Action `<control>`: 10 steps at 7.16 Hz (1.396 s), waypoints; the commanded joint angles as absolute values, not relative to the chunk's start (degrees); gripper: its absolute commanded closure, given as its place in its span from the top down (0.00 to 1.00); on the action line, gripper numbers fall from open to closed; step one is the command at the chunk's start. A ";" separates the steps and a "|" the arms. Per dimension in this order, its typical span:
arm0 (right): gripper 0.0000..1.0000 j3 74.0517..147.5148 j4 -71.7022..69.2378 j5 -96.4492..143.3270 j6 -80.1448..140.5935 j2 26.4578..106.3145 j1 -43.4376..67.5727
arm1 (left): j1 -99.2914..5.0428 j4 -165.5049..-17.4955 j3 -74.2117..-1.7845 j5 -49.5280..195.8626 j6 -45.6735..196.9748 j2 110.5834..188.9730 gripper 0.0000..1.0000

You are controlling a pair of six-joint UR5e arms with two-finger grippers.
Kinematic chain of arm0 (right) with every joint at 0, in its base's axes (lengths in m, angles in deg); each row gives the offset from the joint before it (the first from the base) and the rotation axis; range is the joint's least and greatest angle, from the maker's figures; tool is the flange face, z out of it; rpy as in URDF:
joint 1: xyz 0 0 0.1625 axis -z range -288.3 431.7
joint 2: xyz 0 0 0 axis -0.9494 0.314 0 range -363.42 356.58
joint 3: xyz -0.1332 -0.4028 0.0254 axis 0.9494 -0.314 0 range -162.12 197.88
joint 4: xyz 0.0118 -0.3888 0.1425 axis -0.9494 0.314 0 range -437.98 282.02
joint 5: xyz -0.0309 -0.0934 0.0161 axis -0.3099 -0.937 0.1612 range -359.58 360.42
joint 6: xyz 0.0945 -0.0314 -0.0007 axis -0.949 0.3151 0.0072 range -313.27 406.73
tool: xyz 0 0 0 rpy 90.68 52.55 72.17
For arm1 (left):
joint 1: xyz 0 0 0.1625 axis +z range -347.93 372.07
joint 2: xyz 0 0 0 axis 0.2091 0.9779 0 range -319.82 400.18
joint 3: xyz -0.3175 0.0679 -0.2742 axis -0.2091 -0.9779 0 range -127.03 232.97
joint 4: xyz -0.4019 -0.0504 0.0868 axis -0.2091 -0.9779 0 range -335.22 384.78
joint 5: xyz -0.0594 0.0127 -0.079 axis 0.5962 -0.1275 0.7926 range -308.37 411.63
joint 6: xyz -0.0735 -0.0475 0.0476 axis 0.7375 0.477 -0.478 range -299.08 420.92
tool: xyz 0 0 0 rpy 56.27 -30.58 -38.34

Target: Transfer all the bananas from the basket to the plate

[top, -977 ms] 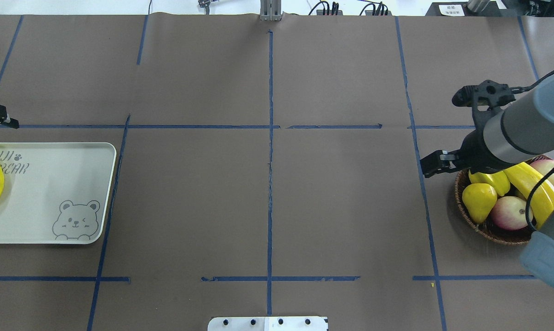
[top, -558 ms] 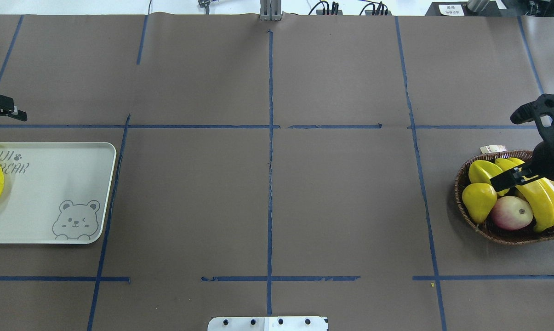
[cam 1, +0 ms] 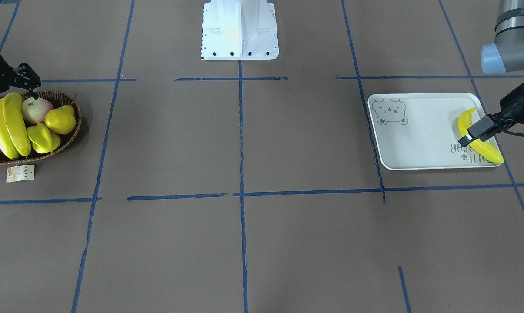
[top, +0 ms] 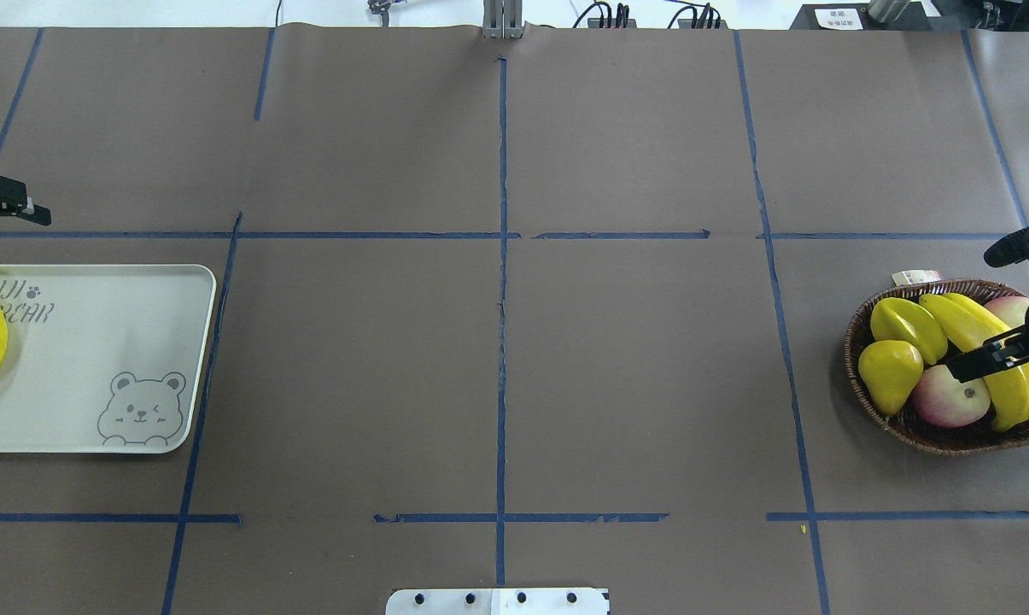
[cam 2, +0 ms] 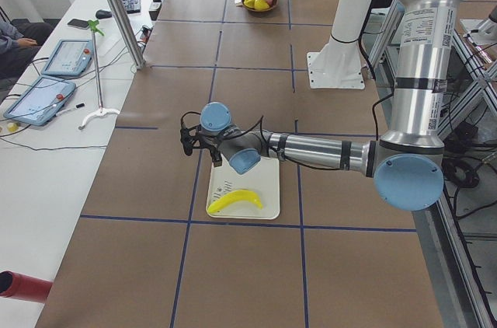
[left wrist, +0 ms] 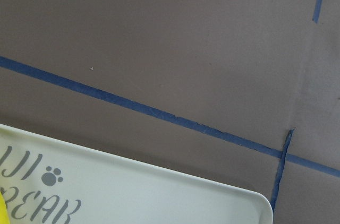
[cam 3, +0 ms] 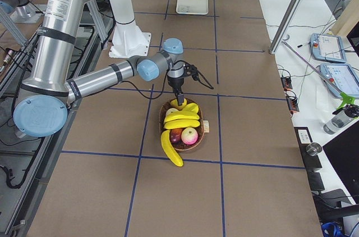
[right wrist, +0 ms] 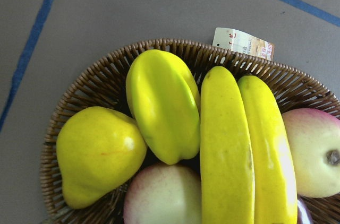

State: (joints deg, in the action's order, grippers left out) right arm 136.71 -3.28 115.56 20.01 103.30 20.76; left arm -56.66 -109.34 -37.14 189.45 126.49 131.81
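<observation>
Desk [top: 497, 384]: brown paper, blue tape grid. Plate [cam 1: 418, 130] at my left end, one banana [cam 2: 237, 201] lying on it. Basket [top: 915, 431] at right end, crowded.

Risk: pair of bananas [right wrist: 228, 149] lies touching beside starfruit [right wrist: 162, 104]. Closing could pinch both, or glossy skin slips out.

Bananas long, curved, bright yellow.

Right tool [top: 968, 314] over pair, jaws wide, empty. Left tool [top: 2, 229] by plate, spread, empty.
</observation>
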 commanded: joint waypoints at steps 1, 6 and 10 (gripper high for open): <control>0.85 134.51 -3.89 115.46 20.01 103.10 20.98 | -56.66 -109.43 -37.20 189.45 126.49 131.77 1.00; 0.65 133.54 -3.27 115.73 19.92 103.01 20.99 | -56.66 -109.43 -37.47 189.45 126.49 131.33 1.00; 0.15 133.10 -3.27 115.64 20.01 102.93 21.16 | -56.57 -109.43 -37.47 189.45 126.49 131.33 1.00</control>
